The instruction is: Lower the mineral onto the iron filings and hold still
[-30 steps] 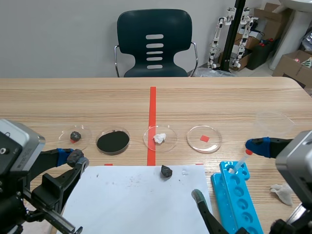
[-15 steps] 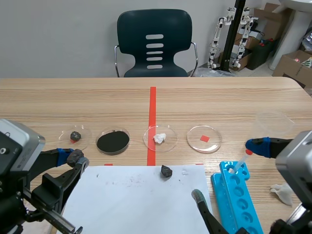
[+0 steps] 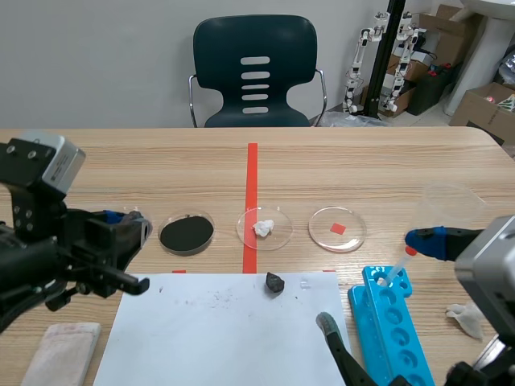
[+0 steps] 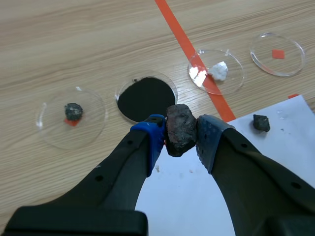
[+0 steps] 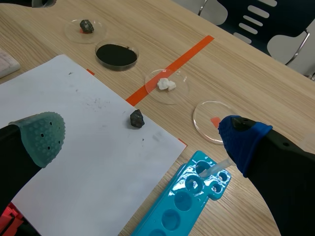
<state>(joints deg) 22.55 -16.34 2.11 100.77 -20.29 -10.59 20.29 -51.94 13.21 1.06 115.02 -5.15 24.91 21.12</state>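
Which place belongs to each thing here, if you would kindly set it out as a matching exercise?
1 big rock; 2 white lump; 3 dropper; 4 black powder
A in the blue rack; B in the dish on the long red line; C held in the left gripper; D in the dish just ahead of that gripper
Pairs: 1-C, 2-B, 3-A, 4-D.

Light wooden table (image 3: 362,161); white paper sheet (image 3: 217,330) at near edge, row of clear round dishes (image 3: 322,231) mid-table, blue plastic rack (image 3: 394,322) by right edge.
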